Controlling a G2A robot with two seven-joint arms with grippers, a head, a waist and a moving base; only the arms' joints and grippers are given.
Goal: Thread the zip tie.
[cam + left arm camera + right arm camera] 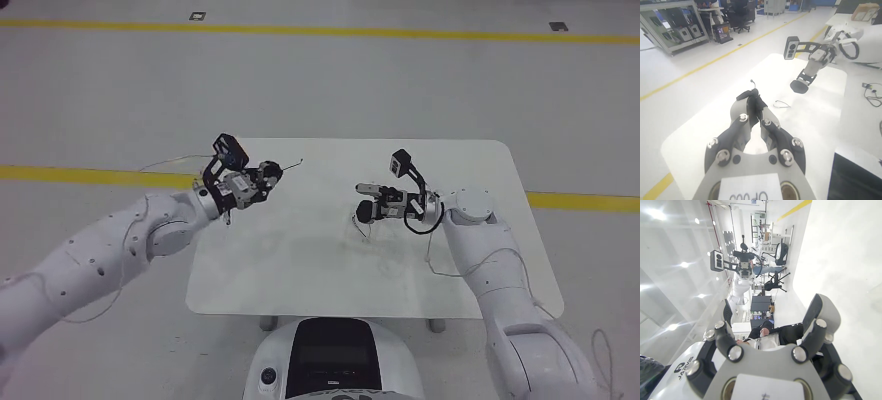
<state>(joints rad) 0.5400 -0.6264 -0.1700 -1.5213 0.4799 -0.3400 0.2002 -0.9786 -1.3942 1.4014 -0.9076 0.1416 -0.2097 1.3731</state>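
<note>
Top view: left gripper (pixel 272 174) sits over the far left part of the white surface (pixel 300 280), pinched on the zip tie (pixel 293 164); the tie's thin free end sticks out past the fingertips. Right gripper (pixel 364 201) is over the surface's right half, fingers apart, holding nothing, well apart from the left.

Left wrist view: left gripper (pixel 755 98) is clamped narrow on the zip tie (pixel 754 84), a short end poking up. A thin dark curved piece (pixel 781 104) lies on the surface near the right gripper (pixel 799 88).

Right wrist view: right gripper (pixel 770 311) is wide and empty, with the left gripper (pixel 744 272) farther off.
</note>
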